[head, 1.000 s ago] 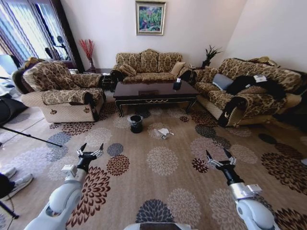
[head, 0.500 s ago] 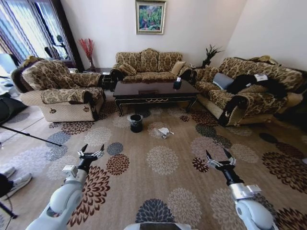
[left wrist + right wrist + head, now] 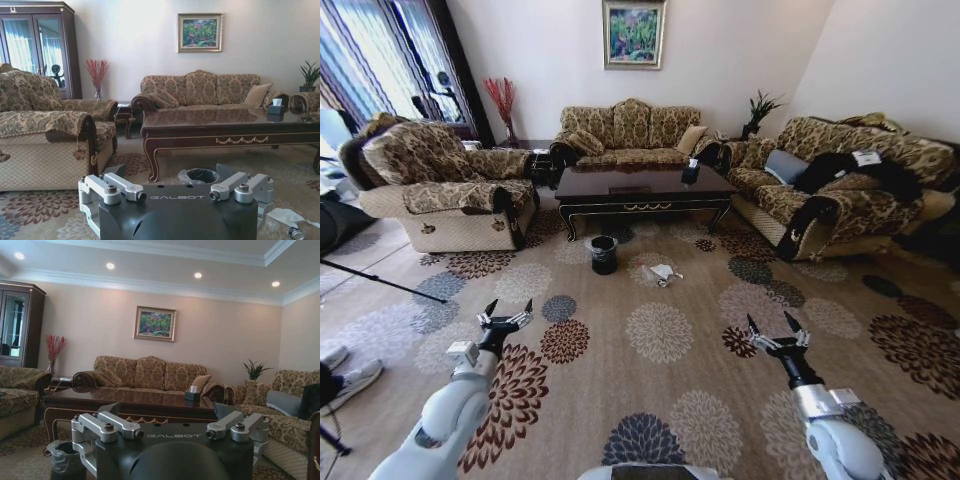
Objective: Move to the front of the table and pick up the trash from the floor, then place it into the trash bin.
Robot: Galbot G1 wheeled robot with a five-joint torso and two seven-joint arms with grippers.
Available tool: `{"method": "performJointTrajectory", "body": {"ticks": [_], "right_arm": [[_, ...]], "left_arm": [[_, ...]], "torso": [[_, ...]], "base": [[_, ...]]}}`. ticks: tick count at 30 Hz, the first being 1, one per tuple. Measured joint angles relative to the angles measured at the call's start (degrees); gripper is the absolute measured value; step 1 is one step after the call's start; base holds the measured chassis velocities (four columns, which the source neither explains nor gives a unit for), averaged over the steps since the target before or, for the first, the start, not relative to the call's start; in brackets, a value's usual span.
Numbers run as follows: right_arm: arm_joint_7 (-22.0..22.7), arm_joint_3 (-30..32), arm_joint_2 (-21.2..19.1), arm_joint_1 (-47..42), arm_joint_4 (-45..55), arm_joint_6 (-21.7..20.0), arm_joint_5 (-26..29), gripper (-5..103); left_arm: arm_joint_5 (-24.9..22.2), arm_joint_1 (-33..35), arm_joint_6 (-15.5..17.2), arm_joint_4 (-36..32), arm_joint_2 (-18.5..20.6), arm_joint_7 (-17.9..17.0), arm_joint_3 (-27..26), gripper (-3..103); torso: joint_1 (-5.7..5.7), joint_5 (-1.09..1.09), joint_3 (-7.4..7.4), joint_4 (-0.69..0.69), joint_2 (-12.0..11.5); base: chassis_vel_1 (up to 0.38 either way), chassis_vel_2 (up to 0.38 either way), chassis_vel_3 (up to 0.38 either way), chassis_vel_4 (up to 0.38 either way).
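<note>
The dark brown table [image 3: 645,190] stands in the middle of the sofas, well ahead of me. The black trash bin [image 3: 603,254] with its liner sits on the carpet in front of the table. To its right lies the trash [image 3: 663,274], a white crumpled sheet with small bits beside it. My left gripper [image 3: 507,320] and right gripper [image 3: 775,333] are both held out low over the carpet, open and empty, far short of the trash. In the left wrist view the bin [image 3: 200,176] and the white paper [image 3: 287,217] show in front of the table [image 3: 225,127].
An armchair [image 3: 440,190] stands at the left, a three-seat sofa [image 3: 625,135] behind the table, another sofa [image 3: 830,195] at the right. A tissue box [image 3: 690,175] sits on the table. Tripod legs [image 3: 380,282] and a person's shoe [image 3: 355,378] are at the left edge. Flowered carpet lies between me and the bin.
The whole head view has shifted slightly, so the camera has moved a little. Both grippers sit at about the same place in the picture and stay open. Nothing on the floor has moved.
</note>
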Motion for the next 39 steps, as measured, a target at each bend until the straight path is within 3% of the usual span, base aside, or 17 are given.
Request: {"method": "performJointTrajectory", "body": {"ticks": [39], "right_arm": [[-0.9,-0.6,1.9,-1.1,0.8,1.4,-1.7,100]], "left_arm": [[-0.4,0.1,0.8,-1.5,-1.7,-0.3,-0.1,100]], "torso": [[-4.58,0.00,-6.02,0.00,-10.6]], "base": [[0.000,0.000,0.000,0.000]]}}
